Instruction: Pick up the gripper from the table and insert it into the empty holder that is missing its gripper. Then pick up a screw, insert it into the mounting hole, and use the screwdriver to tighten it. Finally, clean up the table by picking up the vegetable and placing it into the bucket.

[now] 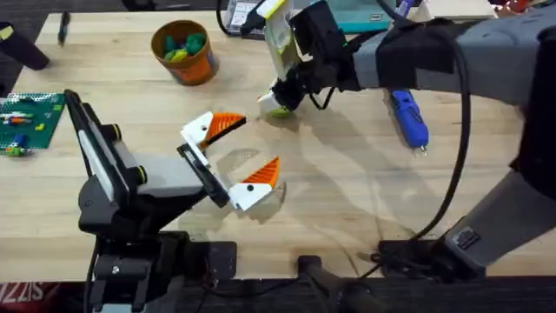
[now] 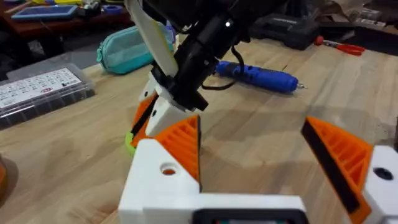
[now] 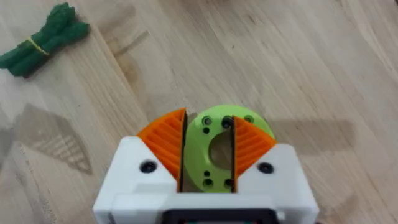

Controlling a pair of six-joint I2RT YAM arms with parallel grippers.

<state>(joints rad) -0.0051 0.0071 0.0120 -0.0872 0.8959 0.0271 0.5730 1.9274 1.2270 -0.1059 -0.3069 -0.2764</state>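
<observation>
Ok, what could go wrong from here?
1. The right pincer is part open over the green disc, not the vegetable, which lies apart on the table. The wrong thing may end up in the bucket.
2. The open left pincer sits close by. A swing toward the bucket might clip it.

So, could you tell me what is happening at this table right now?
The right end effector is down at the table, its orange pads part open over a green disc with a hole in it. The left end effector rests open nearby, holding nothing. The blue screwdriver lies untouched on the table, and the orange bucket stands at the far side with toy pieces inside. A green vegetable lies on the wood.
</observation>
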